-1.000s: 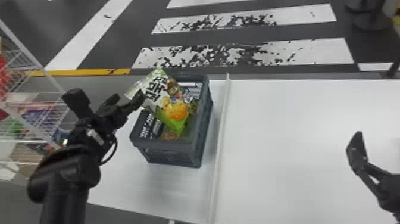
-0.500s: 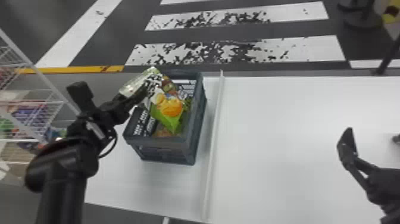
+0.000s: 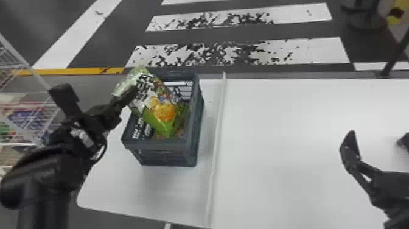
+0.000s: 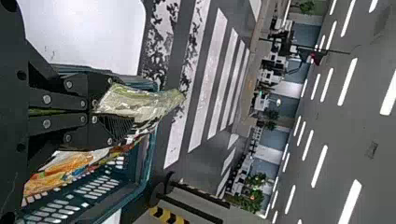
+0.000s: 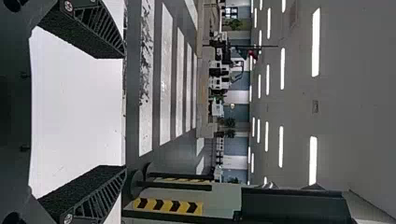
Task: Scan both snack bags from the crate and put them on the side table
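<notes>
- Crate (image 3: 164, 153) sits on a white surface (image 3: 131, 188); that surface's near edge and rounded corner run in front of it, with a strip of bare white between.
- Low raised strip (image 3: 216, 146) just right of the crate; past it, a second white surface (image 3: 286, 158) stretches well out to the right.
- Painted floor (image 3: 243, 51) beyond the crate; wire rack (image 3: 27, 121) with colourful packets to its left.
- Head view looks down into the crate: snack bag (image 3: 164, 112) inside at its lower end, upper end above the rim, leaning left. Green and brown packaging lies beside and under it; can't tell if that is the second bag.
- Left wrist view gives the bag's crimped, pale green end poking past the fingertips, plus the crate's slotted wall.
- Right wrist view takes in a yellow-and-black striped barrier (image 5: 168, 206), plants and ceiling lights.
- Left hand (image 3: 132, 91), at the crate's left side above the rim: closed, pinching the bag near its top.
- Right hand (image 3: 377, 141), well apart to the crate's right, over the second surface: fingers spread wide, nothing between them.
</notes>
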Available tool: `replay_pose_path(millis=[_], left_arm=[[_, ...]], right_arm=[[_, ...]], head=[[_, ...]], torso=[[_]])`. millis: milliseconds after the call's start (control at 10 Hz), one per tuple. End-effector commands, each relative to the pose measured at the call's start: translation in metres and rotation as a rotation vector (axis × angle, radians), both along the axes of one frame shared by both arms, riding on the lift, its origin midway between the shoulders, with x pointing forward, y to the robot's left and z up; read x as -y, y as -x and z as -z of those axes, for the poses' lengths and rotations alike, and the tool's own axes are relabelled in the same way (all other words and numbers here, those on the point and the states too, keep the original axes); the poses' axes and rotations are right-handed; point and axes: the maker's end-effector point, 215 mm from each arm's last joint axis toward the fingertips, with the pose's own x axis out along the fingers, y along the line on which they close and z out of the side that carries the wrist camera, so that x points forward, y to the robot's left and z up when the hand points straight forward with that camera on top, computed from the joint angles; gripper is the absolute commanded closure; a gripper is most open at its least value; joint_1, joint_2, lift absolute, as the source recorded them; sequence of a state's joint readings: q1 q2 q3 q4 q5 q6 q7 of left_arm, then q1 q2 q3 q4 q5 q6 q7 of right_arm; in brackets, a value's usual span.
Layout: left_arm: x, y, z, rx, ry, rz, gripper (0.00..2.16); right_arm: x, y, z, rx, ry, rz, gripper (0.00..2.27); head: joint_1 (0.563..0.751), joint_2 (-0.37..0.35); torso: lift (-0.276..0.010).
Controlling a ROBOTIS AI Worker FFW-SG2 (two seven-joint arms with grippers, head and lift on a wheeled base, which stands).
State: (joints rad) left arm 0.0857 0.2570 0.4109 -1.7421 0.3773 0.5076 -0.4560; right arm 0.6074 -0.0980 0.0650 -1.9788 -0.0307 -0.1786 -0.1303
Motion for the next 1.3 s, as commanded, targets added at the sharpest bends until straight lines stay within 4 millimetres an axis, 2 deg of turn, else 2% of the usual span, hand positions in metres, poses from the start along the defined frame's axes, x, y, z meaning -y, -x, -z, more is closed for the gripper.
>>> replay_pose_path(millis=[0, 200, 500, 700, 800, 900, 1000, 1100, 1200], left_arm=[[0.002, 0.008, -0.021, 0.037, 0.009, 0.003, 2.0], [0.02, 0.017, -0.048, 0.1, 0.069, 0.032, 2.0], [0.055, 0.042, -0.122, 0.216, 0.11, 0.092, 2.01], [0.058, 0.066, -0.167, 0.277, 0.129, 0.114, 2.0], [0.061, 0.076, -0.179, 0.294, 0.153, 0.134, 2.0], [0.07, 0.081, -0.182, 0.299, 0.181, 0.16, 2.0], [0.078, 0.087, -0.173, 0.278, 0.199, 0.183, 2.0], [0.105, 0.087, -0.162, 0.26, 0.241, 0.232, 2.01], [0.138, 0.084, -0.14, 0.218, 0.264, 0.28, 2.0]], right_arm=[[-0.001, 0.0, -0.001, 0.001, -0.001, -0.002, 0.08], [-0.001, 0.001, 0.001, -0.002, -0.001, -0.002, 0.08], [-0.002, 0.002, -0.002, 0.003, -0.002, -0.002, 0.08], [-0.002, 0.002, -0.002, 0.003, -0.002, -0.002, 0.08], [-0.002, 0.002, -0.002, 0.003, -0.002, -0.002, 0.08], [-0.002, 0.002, -0.002, 0.003, -0.002, -0.002, 0.08], [-0.002, 0.002, -0.002, 0.004, -0.003, -0.004, 0.08], [-0.002, 0.002, -0.002, 0.004, -0.003, -0.004, 0.08], [-0.002, 0.002, -0.003, 0.007, -0.004, -0.003, 0.08]], head=[[0.695, 0.209], [0.695, 0.209], [0.695, 0.173], [0.695, 0.158], [0.695, 0.157], [0.695, 0.157], [0.695, 0.151], [0.695, 0.142], [0.695, 0.121]], torso=[[-0.087], [-0.087], [-0.087], [-0.087], [-0.087], [-0.087], [-0.087], [-0.087], [-0.087]])
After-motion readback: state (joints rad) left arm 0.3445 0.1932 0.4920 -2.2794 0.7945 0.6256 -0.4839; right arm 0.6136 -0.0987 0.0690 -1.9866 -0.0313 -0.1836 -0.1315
